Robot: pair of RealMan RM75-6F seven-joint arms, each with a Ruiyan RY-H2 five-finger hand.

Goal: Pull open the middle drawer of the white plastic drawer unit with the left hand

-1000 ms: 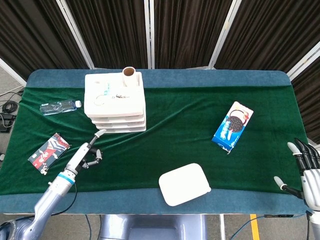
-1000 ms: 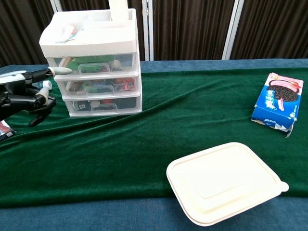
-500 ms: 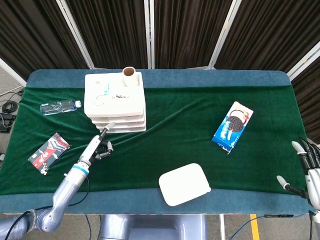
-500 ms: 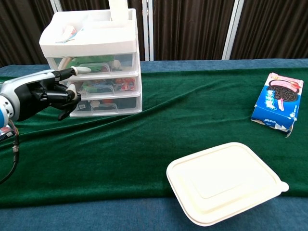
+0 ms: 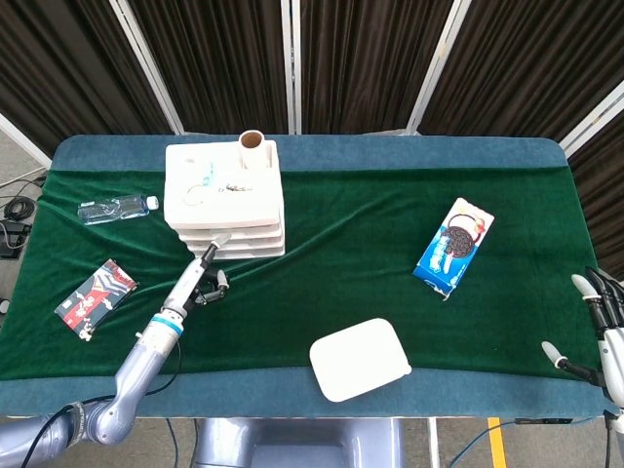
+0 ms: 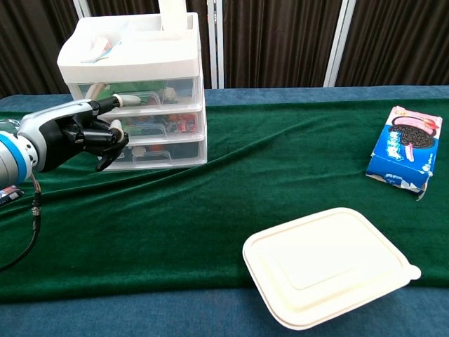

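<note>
Your left hand [image 6: 84, 133] sits at the white plastic drawer unit [image 6: 137, 91] front, one finger extended toward the drawers, the rest curled, gripping nothing. Green worktop [image 6: 210, 203] lies bare at its 4 o'clock; your right hand [image 5: 604, 336], fingers spread, hangs off the right edge.

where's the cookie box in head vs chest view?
Head view: cookie box right of centre on the green cloth, lying at an angle.
Chest view: cookie box at the right edge, mid-height.
Shared landmark: the white lidded container, nearer the robot and to the box's left in both views.
</note>
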